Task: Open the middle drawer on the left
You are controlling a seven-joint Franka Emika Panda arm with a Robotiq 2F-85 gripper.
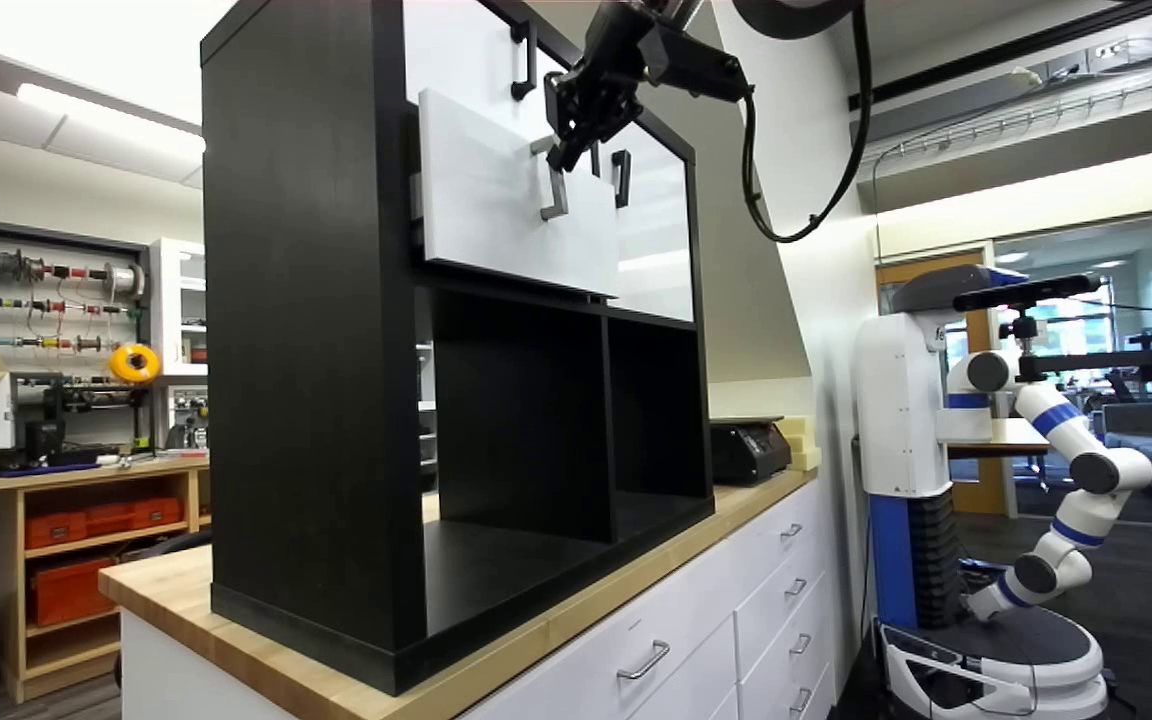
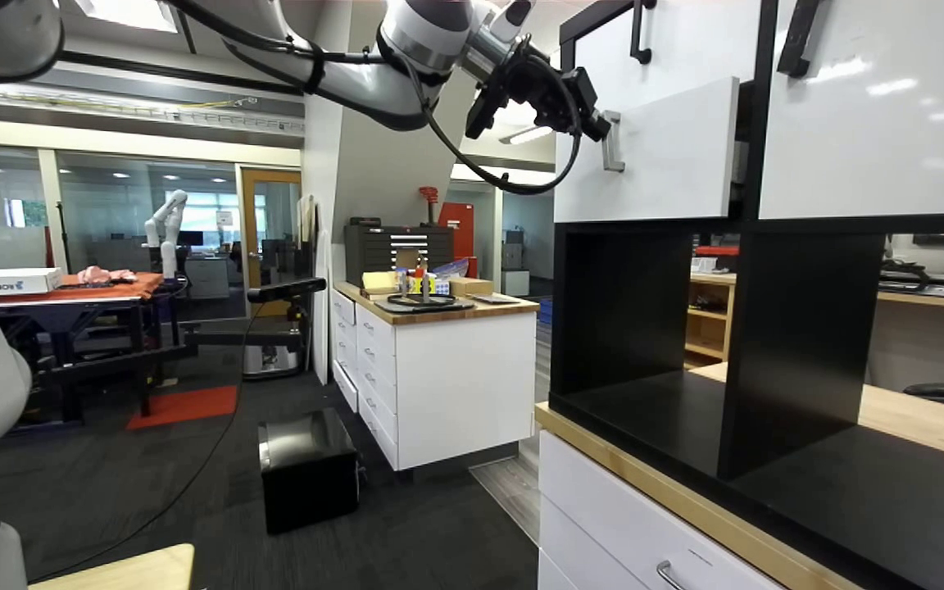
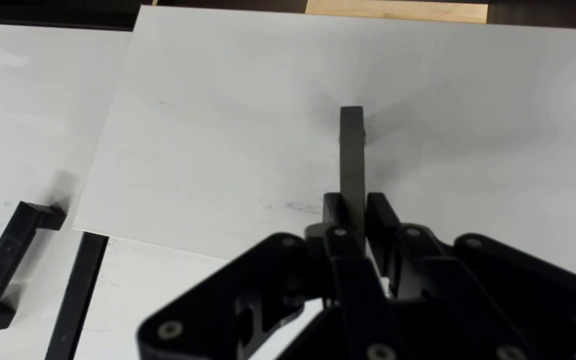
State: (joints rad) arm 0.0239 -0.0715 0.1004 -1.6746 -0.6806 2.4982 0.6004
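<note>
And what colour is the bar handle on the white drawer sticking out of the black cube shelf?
Grey: the bar handle shows best in the wrist view.

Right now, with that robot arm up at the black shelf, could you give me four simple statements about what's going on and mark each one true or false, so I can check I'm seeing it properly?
1. The gripper is closed on the handle of a white drawer. True.
2. That drawer is fully shut. False: it stands partly out of the black shelf.
3. The white front beside it is closed. True.
4. The shelf stands on the floor. False: it stands on a wooden countertop.
</note>
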